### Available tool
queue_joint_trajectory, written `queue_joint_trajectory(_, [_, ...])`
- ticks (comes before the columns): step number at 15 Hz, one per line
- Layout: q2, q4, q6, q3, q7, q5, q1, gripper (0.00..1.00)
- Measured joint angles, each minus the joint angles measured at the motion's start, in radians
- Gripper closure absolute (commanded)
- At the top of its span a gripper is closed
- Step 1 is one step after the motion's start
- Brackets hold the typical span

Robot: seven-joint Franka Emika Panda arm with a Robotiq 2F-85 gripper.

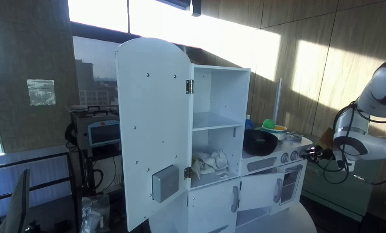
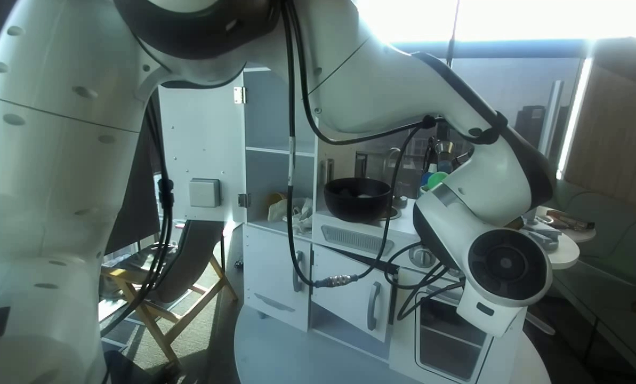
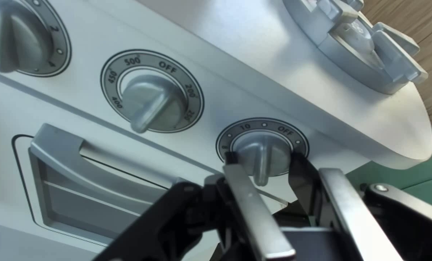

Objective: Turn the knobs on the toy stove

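The white toy stove has grey round knobs in a row on its front panel. In the wrist view the left knob is partly cut off. The middle knob has its ridge pointing down-left. The right knob has its ridge pointing down, away from OFF. My gripper has a fingertip on each side of the right knob's round body, seemingly touching it. In an exterior view the gripper is at the right end of the knob row. In an exterior view the arm's wrist hides it, and one knob shows.
A grey burner grate sits on the stove top. The oven handle lies below the knobs. A black bowl and a green ball are on the counter. A tall cabinet door stands open; a lower door is ajar.
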Motion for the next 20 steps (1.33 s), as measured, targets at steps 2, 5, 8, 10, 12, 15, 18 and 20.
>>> queue_joint_trajectory(2, [-0.007, -0.004, 0.024, 0.001, -0.026, 0.0, 0.007, 0.87])
queue_joint_trajectory(5, [-0.017, -0.005, 0.067, 0.002, -0.076, 0.002, 0.017, 0.98])
queue_joint_trajectory(8, [-0.024, -0.006, 0.104, 0.005, -0.145, 0.034, 0.027, 0.94])
queue_joint_trajectory(10, [-0.026, -0.007, 0.131, 0.005, -0.202, 0.069, 0.038, 0.94])
queue_joint_trajectory(12, [-0.029, -0.009, 0.158, 0.005, -0.273, 0.115, 0.05, 0.94])
queue_joint_trajectory(15, [-0.037, -0.012, 0.216, 0.005, -0.464, 0.24, 0.077, 0.94])
queue_joint_trajectory(18, [-0.038, -0.012, 0.247, -0.017, -0.68, 0.371, 0.114, 0.94])
queue_joint_trajectory(20, [-0.038, -0.016, 0.248, -0.052, -0.818, 0.446, 0.152, 0.94])
